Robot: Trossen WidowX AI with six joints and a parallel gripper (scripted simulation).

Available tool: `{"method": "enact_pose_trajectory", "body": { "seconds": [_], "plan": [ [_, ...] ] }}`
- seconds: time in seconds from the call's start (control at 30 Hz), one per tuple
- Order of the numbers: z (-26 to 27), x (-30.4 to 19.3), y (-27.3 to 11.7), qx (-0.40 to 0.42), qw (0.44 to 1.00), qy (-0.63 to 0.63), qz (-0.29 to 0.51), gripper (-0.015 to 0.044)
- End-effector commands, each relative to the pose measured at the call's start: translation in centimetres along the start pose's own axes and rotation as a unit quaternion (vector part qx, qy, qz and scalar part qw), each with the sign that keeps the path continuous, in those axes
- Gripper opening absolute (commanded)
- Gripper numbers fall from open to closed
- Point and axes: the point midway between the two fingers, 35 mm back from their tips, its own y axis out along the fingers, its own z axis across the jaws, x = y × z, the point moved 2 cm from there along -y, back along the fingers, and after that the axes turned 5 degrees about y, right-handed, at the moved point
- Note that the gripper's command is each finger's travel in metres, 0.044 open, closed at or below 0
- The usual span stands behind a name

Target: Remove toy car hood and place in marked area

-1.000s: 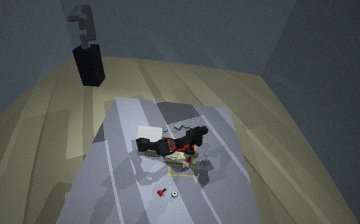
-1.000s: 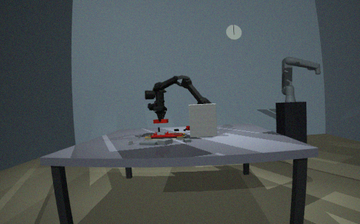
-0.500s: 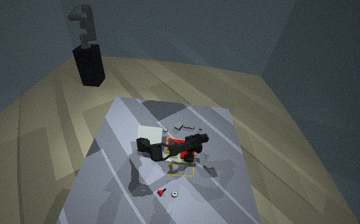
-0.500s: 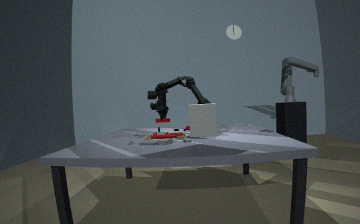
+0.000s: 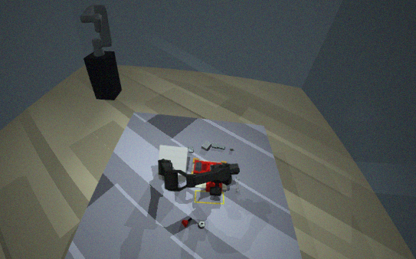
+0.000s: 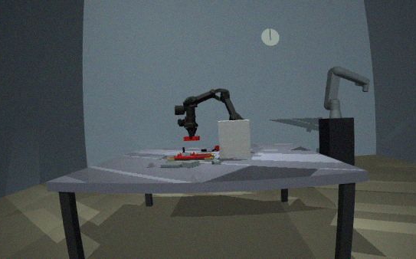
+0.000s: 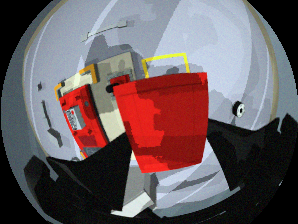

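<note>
The red hood (image 5: 210, 187) (image 6: 191, 139) (image 7: 162, 125) is held level in the air. My gripper (image 6: 191, 136) (image 7: 167, 128) is shut on the hood, with a finger at each side of it. The toy car (image 5: 202, 165) (image 6: 195, 156) (image 7: 82, 115), red and cream with orange corners, lies on the table below and to one side, partly hidden by my arm in the top view. The marked area is a yellow outline (image 5: 209, 203) (image 7: 165, 57) beside the car. In the wrist view the hood hides its near part. The hood is well above the table.
A tall white box (image 5: 174, 153) (image 6: 234, 139) stands beside the car. Small grey parts (image 5: 207, 146) lie behind the car. A small red part (image 5: 185, 222) and a wheel (image 5: 201, 224) (image 7: 240, 109) lie beyond the marked area. A grey arm stands on a black pedestal (image 5: 103, 77) (image 6: 335, 138) off the table.
</note>
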Motion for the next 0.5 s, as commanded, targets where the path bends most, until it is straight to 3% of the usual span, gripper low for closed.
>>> {"method": "enact_pose_trajectory", "body": {
  "seconds": [0.0,0.47],
  "plan": [
    [-1.6,-0.55,0.06,-0.006,1.0,-0.005,0.002,0.0],
    [-2.42,-0.8,0.44,-0.007,1.0,-0.006,0.002,0.0]
  ]
}}
